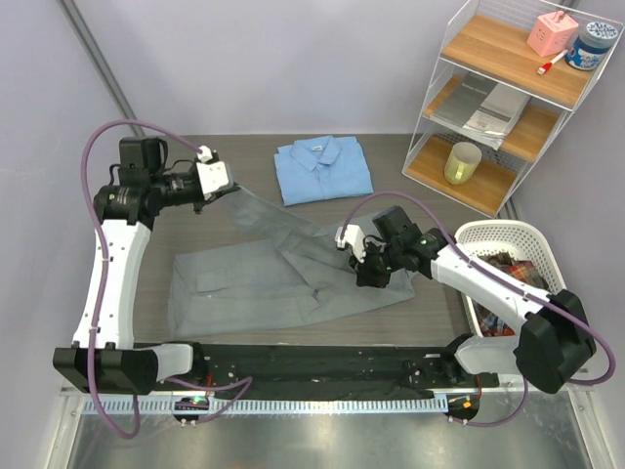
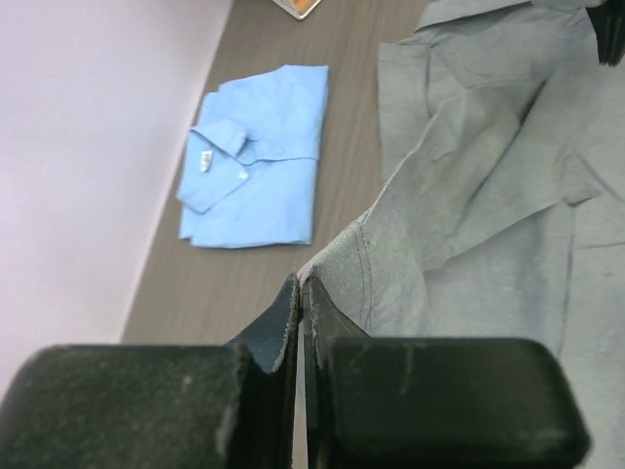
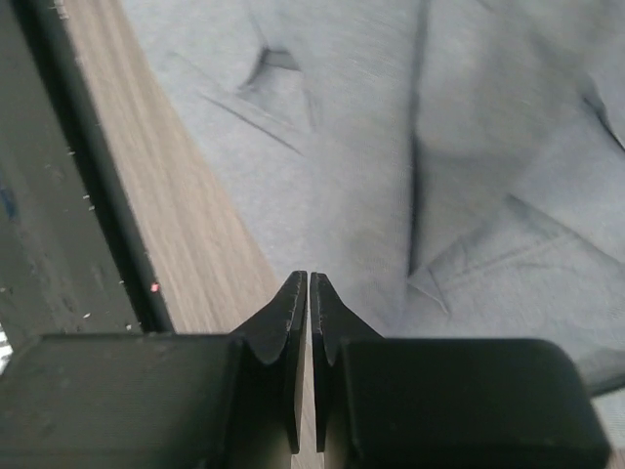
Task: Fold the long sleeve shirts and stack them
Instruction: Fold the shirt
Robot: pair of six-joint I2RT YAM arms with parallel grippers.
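From above, a brown wood-grain table (image 1: 244,156) stands against pale lilac walls. The grey shirt (image 1: 254,283) lies spread across its middle, one sleeve held up off the shirt's far-left corner by the left gripper (image 1: 225,191). The light blue shirt (image 1: 322,168) sits folded just beyond the grey shirt. A wire shelf (image 1: 508,98) and a white basket (image 1: 508,234) stand to the grey shirt's right. The right gripper (image 1: 369,277) is at the grey shirt's right edge, its fingertips hard to make out here. The left wrist view shows its fingers (image 2: 269,332) pressed together, pinching an edge of the grey shirt. The right wrist view shows fingers (image 3: 283,322) nearly together, a thin slit between them, over the grey shirt's edge beside a black strip (image 3: 59,195). Whether cloth is caught there I cannot tell.
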